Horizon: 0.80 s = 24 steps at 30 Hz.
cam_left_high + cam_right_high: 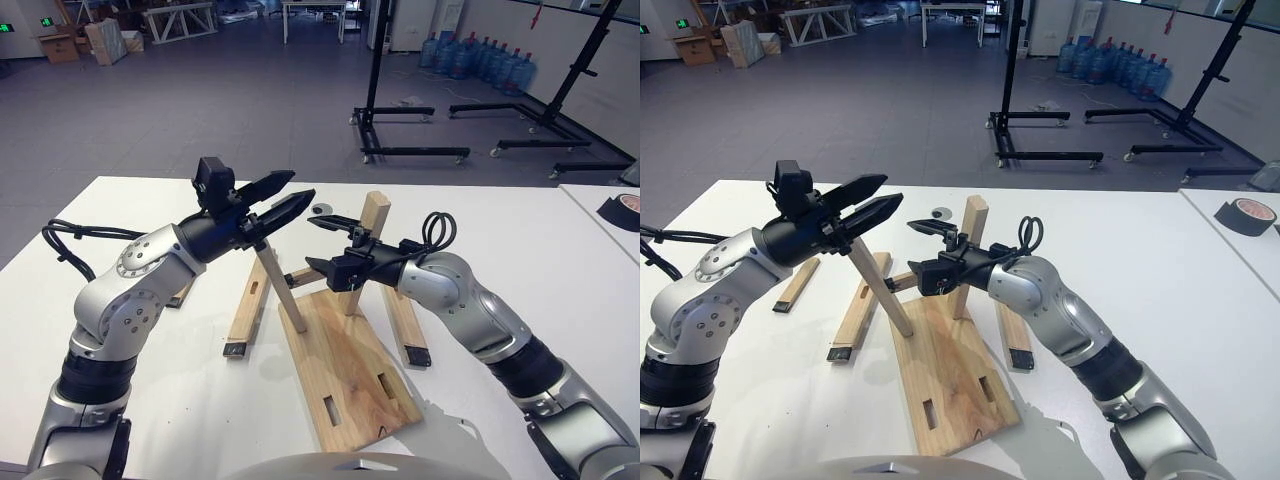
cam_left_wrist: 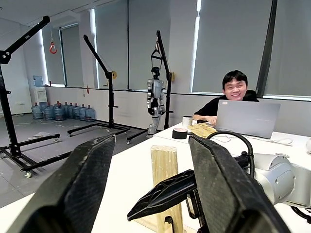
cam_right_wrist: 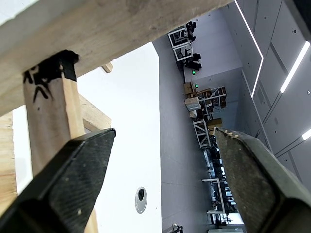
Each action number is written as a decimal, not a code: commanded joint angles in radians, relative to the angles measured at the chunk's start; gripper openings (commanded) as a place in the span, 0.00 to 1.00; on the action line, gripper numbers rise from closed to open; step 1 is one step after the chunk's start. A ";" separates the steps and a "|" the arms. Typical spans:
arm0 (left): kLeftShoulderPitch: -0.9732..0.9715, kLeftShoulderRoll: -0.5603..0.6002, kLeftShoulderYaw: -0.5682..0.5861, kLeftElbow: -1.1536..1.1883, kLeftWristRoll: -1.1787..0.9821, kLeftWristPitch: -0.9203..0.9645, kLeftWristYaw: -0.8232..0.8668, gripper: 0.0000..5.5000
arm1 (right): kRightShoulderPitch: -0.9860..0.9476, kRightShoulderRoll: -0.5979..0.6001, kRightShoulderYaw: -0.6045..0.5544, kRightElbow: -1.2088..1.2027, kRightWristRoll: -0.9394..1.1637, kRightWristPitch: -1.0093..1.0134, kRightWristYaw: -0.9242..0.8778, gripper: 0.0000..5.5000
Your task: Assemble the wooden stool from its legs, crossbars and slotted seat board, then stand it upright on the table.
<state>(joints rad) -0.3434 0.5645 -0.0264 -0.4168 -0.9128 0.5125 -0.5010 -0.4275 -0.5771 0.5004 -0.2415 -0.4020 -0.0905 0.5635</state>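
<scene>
The slotted seat board [image 1: 350,375] lies flat on the white table [image 1: 480,215]. Two legs stand in it: one leaning leg [image 1: 285,295] and one upright leg [image 1: 372,225], with a crossbar [image 1: 305,275] between them. My left gripper [image 1: 303,184] is open and empty, hovering over the leaning leg's top. My right gripper [image 1: 320,250] is open beside the upright leg; in the right wrist view a wooden end with a black mark [image 3: 48,107] lies against one finger [image 3: 68,184]. The left wrist view looks between its fingers [image 2: 82,189] at the upright leg [image 2: 164,179].
Loose wooden pieces lie flat on either side of the board: one on the left [image 1: 245,310], one on the right [image 1: 407,328], another by my left arm [image 1: 798,283]. A black tape roll [image 1: 1245,215] sits far right. A small round disc [image 1: 322,209] lies behind the legs.
</scene>
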 commanded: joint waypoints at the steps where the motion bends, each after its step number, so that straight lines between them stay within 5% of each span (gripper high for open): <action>1: 0.050 -0.052 0.055 0.034 -0.103 0.085 0.046 0.50 | 0.168 -0.067 0.148 0.165 -0.083 0.074 0.169 0.69; 4: -0.079 -0.065 0.217 -0.002 -0.333 0.068 0.112 0.50 | 0.178 -0.065 0.153 0.159 -0.084 0.078 0.168 0.69; 8: -0.107 -0.062 0.251 0.023 -0.367 0.093 0.155 0.50 | 0.183 -0.063 0.158 0.159 -0.086 0.079 0.167 0.69; 12: 0.118 -0.002 -0.095 0.075 -0.076 0.242 0.133 0.50 | 0.185 -0.062 0.162 0.155 -0.090 0.084 0.170 0.69; 15: 0.185 0.007 -0.181 0.088 0.033 0.227 0.108 0.50 | 0.185 -0.057 0.153 0.142 -0.081 0.095 0.168 0.69; 24: 0.042 -0.059 0.031 0.008 -0.045 0.074 0.109 0.50 | 0.180 -0.058 0.146 0.162 -0.091 0.090 0.155 0.69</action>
<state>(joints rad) -0.3333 0.5278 0.0031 -0.4296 -0.9373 0.5309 -0.4021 -0.4251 -0.5767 0.5004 -0.2432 -0.4093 -0.0867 0.5646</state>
